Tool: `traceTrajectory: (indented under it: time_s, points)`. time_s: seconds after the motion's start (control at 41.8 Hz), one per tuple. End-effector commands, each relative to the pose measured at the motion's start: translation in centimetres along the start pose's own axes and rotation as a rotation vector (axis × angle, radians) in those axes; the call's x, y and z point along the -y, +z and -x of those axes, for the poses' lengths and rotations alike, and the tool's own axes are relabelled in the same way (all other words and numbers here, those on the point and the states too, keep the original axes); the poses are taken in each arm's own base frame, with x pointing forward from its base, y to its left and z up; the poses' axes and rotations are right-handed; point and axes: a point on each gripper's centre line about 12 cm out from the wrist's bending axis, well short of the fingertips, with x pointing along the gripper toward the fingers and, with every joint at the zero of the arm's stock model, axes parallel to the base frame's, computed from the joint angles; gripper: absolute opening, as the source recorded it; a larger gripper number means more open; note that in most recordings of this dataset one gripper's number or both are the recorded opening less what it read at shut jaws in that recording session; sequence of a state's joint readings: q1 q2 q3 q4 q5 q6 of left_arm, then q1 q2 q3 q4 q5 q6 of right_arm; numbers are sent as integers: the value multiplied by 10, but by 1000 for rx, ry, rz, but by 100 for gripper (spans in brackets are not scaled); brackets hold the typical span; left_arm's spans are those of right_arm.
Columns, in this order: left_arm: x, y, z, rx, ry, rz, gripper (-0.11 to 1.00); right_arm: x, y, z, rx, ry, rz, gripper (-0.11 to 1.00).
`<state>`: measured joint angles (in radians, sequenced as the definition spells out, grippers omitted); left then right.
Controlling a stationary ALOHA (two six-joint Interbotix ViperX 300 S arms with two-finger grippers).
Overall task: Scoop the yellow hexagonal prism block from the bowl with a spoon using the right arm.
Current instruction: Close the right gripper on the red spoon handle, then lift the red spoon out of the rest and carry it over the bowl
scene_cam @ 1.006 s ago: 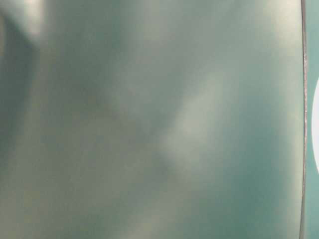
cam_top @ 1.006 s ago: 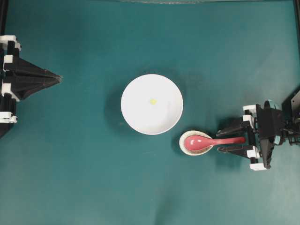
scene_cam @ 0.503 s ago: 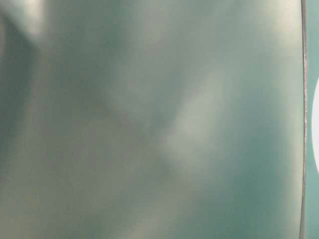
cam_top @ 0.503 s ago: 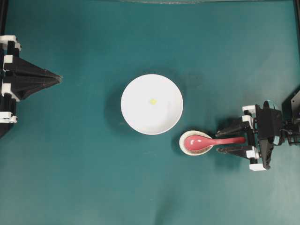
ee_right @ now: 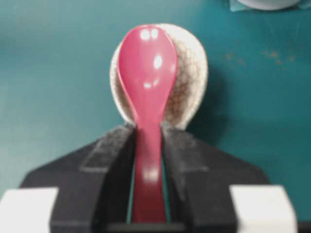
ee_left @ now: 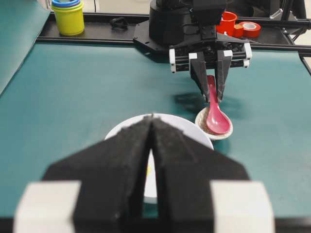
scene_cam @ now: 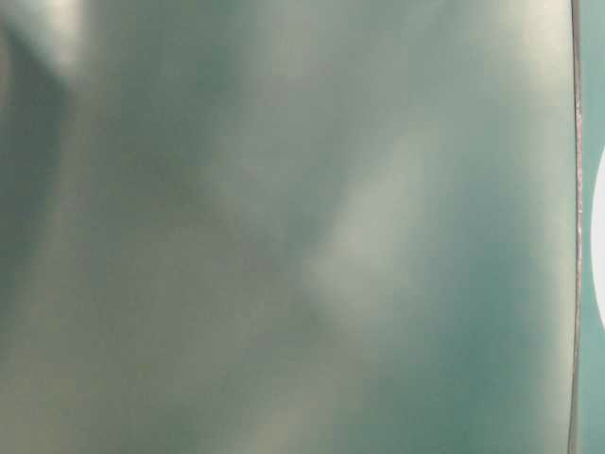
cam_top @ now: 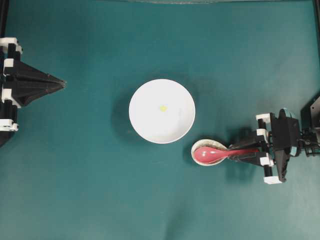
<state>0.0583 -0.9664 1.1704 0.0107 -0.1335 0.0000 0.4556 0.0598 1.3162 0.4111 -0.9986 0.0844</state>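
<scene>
On the speckled rest (cam_top: 208,153) beside the bowl (cam_top: 162,111), the spoon (cam_top: 220,153) lies handle toward the right gripper (cam_top: 239,152), whose fingers pinch its handle; overhead and left wrist views show the yellow hexagonal prism block (cam_top: 163,108) in the bowl; left gripper (ee_left: 151,127) closed.

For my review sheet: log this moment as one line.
phase: grasping | right gripper: shut on spoon handle | spoon scoop: on rest | block: in bowl | left gripper: shut, idle

Desk (cam_top: 90,190): flat, covered in dark teal matting, plain all over.
Bowl (cam_top: 150,127): white, round, sits directly on desk near centre.
Spoon rest (cam_top: 216,146): small speckled off-white oval, on desk just right and near side of bowl, apart from it.
Right edge: black rail (ee_left: 97,36) borders the matting.
</scene>
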Motion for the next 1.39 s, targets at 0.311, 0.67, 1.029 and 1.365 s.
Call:
traceTrajectory:
  time_s: [0.311,0.67,1.029,1.365]
  points:
    - [0,10,-2,25,2,-1,0,-12,39,3,112,49,-30,24]
    - [0,10,-2,25,1,3,0,-3,85,5,64,22,-38,24]
    - [0,9,-2,23,1,0,0,20,127,0,-86,-30,-90,24]
    - [0,4,-2,-15,2,9,0,38,178,-6,-212,-47,-113,24]
